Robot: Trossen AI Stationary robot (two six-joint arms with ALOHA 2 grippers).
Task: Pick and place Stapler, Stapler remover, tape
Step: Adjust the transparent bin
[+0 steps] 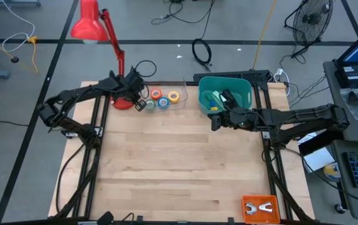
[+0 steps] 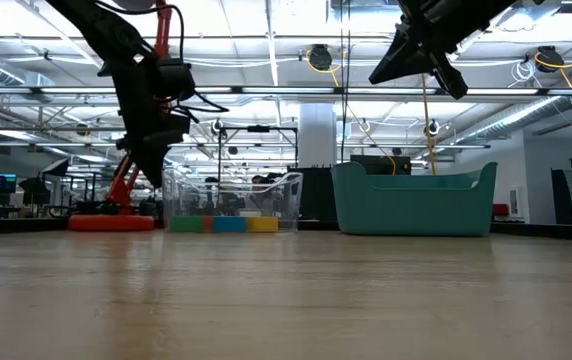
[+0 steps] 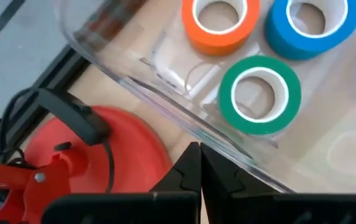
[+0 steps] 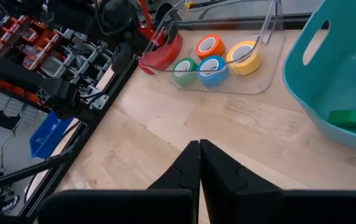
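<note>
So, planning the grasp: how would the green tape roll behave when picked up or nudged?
The green tape roll lies flat in the clear tray, so it probably slides rather than rolls. It looks rigid and likely light. Its smooth rim may slip; the open centre offers a hold.

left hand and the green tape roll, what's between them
The clear tray's wall runs between the shut left hand and the green tape roll, seen in the left wrist view.

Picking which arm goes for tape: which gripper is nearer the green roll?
Left. The left gripper hovers shut just outside the clear tray beside the green roll; the right gripper hangs by the teal bin.
</note>
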